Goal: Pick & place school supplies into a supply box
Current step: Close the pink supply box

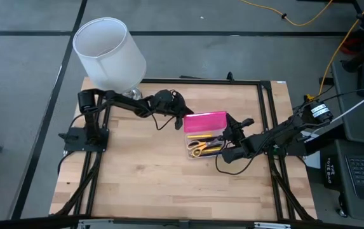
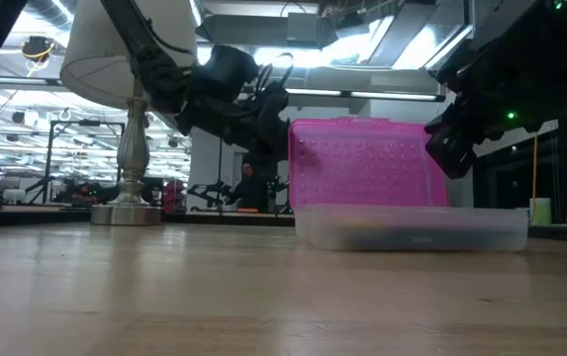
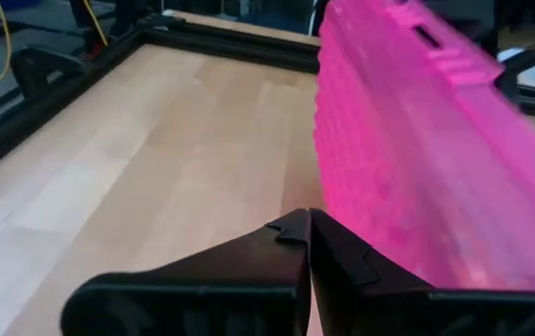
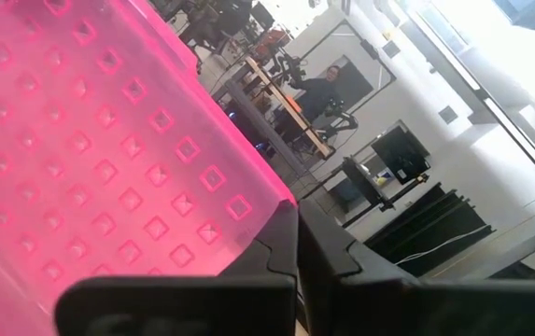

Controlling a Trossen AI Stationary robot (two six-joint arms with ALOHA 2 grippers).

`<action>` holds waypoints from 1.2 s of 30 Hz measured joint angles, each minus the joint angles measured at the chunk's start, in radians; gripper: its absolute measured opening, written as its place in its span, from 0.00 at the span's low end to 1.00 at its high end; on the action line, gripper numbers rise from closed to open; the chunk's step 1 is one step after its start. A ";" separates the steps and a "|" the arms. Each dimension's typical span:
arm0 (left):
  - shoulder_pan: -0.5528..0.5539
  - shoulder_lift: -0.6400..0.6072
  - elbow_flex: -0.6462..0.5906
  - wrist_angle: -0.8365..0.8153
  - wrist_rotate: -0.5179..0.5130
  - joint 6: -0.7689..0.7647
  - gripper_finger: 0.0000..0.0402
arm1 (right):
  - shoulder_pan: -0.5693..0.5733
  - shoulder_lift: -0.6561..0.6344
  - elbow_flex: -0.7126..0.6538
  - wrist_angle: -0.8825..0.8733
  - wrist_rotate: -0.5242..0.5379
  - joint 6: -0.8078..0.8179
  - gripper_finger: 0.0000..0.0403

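Note:
The supply box stands mid-table with its pink lid (image 1: pixel 205 121) raised upright on the far long side of the clear base (image 2: pixel 412 229). In the base lie the school supplies: yellow-handled scissors (image 1: pixel 199 148) and several pens (image 1: pixel 202 136). My left gripper (image 3: pixel 308 222) is shut at the lid's left end, on its textured outer side (image 3: pixel 388 159). My right gripper (image 4: pixel 297 222) is shut at the lid's right end (image 2: pixel 439 148), above the base. My left gripper's shut fingertips stand right beside the lid's outer face near its left end (image 3: pixel 328 201), coming slightly downward from the table's left; I cannot tell whether they touch it. My right gripper's shut fingertips (image 4: pixel 281 233) meet the lid's edge at its free right corner (image 4: pixel 272 201), coming level from the table's right. Whether they pinch it or only rest against it does not show. The lid stands upright over the base.
A white lamp shade (image 1: pixel 108 51) on a metal stand (image 2: pixel 130 198) is at the table's far left corner, behind my left arm. Black frame rails (image 1: pixel 267 127) run along the table's sides. Bare wood (image 1: pixel 143 178) lies toward the near edge.

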 joint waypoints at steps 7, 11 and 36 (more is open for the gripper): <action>0.002 0.019 0.031 0.001 0.052 0.037 0.00 | 0.002 0.000 0.000 0.001 0.001 -0.001 0.00; 0.001 0.021 0.037 -0.001 0.055 0.052 0.00 | 0.002 0.000 0.000 0.002 0.001 0.000 0.00; 0.020 0.021 0.037 -0.017 0.228 0.165 0.00 | 0.036 0.000 0.000 0.027 0.001 -0.027 0.00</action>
